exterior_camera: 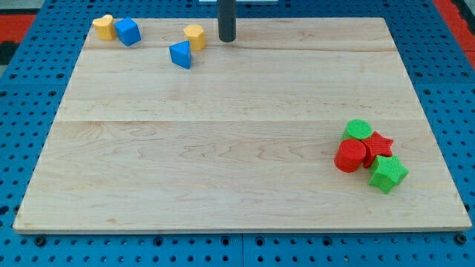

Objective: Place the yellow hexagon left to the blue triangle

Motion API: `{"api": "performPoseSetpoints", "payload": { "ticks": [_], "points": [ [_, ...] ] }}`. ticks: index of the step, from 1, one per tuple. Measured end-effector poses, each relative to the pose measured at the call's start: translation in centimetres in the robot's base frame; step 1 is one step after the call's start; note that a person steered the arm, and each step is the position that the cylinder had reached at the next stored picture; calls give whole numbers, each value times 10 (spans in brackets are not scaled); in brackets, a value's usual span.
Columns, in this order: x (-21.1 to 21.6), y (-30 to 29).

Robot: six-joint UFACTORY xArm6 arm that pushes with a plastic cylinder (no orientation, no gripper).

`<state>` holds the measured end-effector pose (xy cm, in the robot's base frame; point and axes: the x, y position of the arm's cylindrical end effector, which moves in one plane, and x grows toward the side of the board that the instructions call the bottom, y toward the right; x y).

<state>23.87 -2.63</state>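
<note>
My tip [226,39] of the dark rod, clawless and grasping nothing, is seen just right of the yellow hexagon block [195,35], which is found touching the blue triangle block [180,55] at its upper right.

a robotics lab bench, not a home or shop: a pale wooden board [237,133] lies flat on a blue perforated base [22,81] whose regular grid of holes is typical of a test-rig mounting plate, with a strip of red showing at the view's top corners. a straight dark rod comes down from the view's top, my tip [226,40] resting on the board, and small moulded blocks in yellow, blue, red and green sit in three tidy groups like experiment props.
</note>
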Motion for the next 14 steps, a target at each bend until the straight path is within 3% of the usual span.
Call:
{"api": "performPoseSetpoints", "payload": {
  "ticks": [2,3,4,5,8,10,12,13,14],
  "points": [
    [-1,-89],
    [0,-113],
    [-30,-100],
    [-44,-123],
    [0,-167],
    [15,-154],
    [1,-144],
    [5,-71],
    [36,-24]
  ]
}}
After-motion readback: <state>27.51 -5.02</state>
